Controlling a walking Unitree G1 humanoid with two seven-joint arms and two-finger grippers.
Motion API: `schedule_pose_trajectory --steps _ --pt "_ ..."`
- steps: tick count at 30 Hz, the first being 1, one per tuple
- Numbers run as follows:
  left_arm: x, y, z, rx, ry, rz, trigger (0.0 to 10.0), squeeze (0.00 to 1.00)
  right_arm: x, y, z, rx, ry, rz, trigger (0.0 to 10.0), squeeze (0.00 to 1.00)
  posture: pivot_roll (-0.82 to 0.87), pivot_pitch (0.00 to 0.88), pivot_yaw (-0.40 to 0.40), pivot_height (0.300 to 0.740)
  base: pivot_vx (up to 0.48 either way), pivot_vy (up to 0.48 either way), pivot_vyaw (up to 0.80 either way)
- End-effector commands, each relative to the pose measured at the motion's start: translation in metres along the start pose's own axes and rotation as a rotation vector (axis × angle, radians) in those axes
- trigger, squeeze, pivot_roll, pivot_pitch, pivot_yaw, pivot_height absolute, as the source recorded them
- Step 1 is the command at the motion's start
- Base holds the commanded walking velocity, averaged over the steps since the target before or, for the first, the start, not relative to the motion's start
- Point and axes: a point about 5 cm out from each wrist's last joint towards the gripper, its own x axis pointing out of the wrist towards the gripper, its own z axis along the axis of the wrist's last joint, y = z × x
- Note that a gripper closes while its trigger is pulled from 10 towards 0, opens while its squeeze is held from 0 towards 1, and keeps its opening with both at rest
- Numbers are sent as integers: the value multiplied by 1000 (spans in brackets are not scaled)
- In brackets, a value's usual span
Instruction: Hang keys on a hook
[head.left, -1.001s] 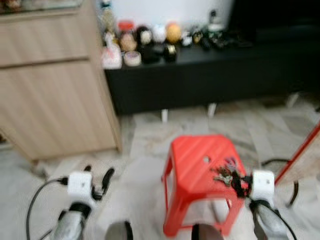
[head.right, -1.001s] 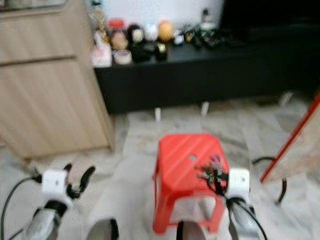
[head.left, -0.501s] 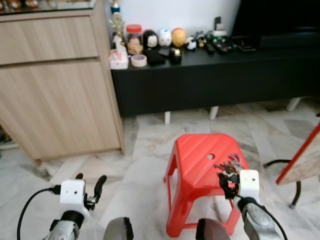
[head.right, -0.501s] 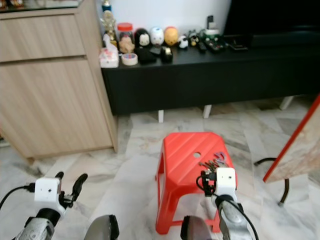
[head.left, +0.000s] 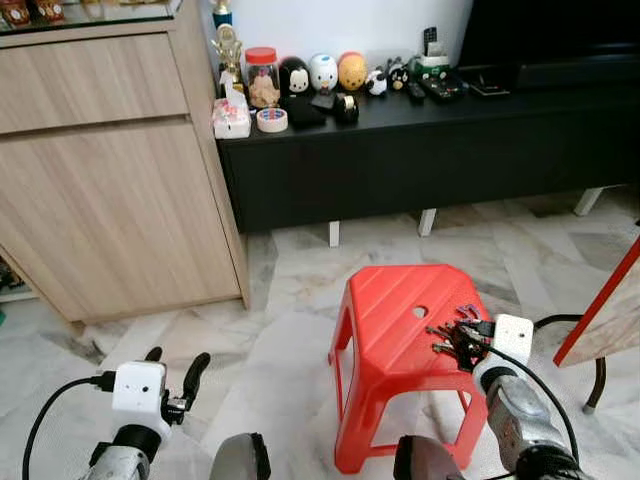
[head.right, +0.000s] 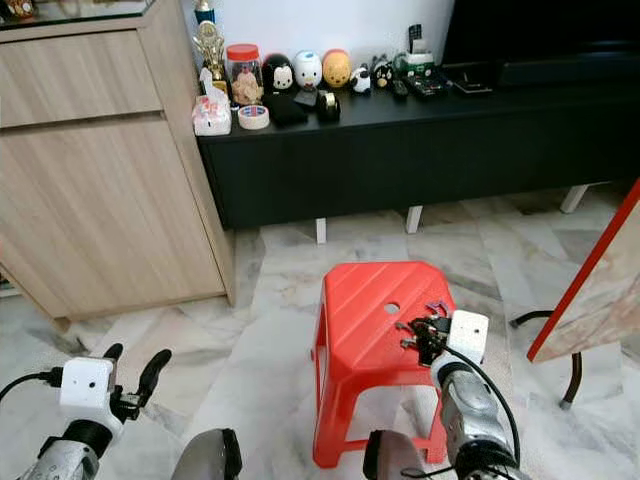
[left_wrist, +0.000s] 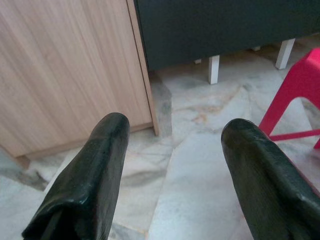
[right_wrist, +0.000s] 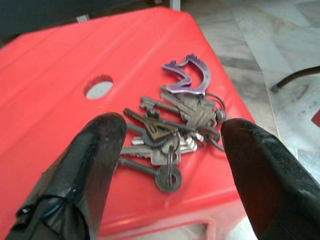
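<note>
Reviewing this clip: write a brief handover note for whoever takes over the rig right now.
Right gripper: open, fingers on either side of the bunch of keys, not closed on it.
Left gripper: open, idle, low over the marble floor near the wooden cabinet.
Keys: lying on the near right corner of the red plastic stool, with a purple key tag on the ring.
Done: right gripper lined up on the keys.
Left: close on the keys, lift them, find a hook and hang them.

Keys (head.left: 452, 337) lie on red stool (head.left: 390, 320); right gripper (head.left: 470, 345) beside them.
</note>
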Motion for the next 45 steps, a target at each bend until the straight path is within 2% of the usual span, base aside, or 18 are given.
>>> schedule_pose_trajectory --steps 1,4,15,16,17,18,19,20,23,25,26,36,45 --pt "0 0 5 21 -8 -9 10000 0 2 -1 2 -2 16 -5 10000 0 113 0 -2 580 0 0 0" --pt "-1 0 5 21 -5 -8 10000 0 2 -1 1 7 31 -2 10000 0 112 0 -2 580 0 0 0" --pt "-1 2 4 24 7 -4 10000 0 -3 -5 -19 -56 120 0 10000 0 114 0 3 580 0 0 0" --pt "-1 2 4 26 7 -2 10000 0 -3 -5 -21 -60 125 2 8980 0 115 0 4 580 0 0 0" --pt "-2 3 5 26 7 -1 10000 0 -3 -6 -21 -63 127 1 5216 0 115 0 4 580 0 0 0" --pt "-2 3 5 27 8 0 10000 0 -3 -6 -21 -65 128 0 3529 0 116 0 5 580 0 0 0" --pt "-2 3 5 27 8 0 10000 0 -3 -6 -21 -65 128 -2 3020 0 116 0 5 580 0 0 0" --pt "-2 3 5 27 8 0 10000 0 -3 -7 -20 -66 126 -4 0 0 117 0 5 580 0 0 0" --pt "-4 2 4 27 10 -1 10000 0 -2 -6 -18 -67 122 -4 0 0 117 0 7 580 0 0 0" --pt "-5 2 4 28 14 -2 10000 0 -1 -5 -16 -87 123 -3 7373 0 120 0 8 580 0 0 0" --pt "-5 2 4 29 15 -1 10000 0 -1 -5 -15 -93 124 -5 10000 0 122 0 8 580 0 0 0" --pt "-12 4 3 32 27 6 10000 0 2 -1 -6 -65 83 0 10000 0 127 15 17 580 0 0 0" --pt "-12 4 7 44 24 3 10000 0 4 2 -3 -80 77 2 10000 0 133 37 29 580 0 0 0"
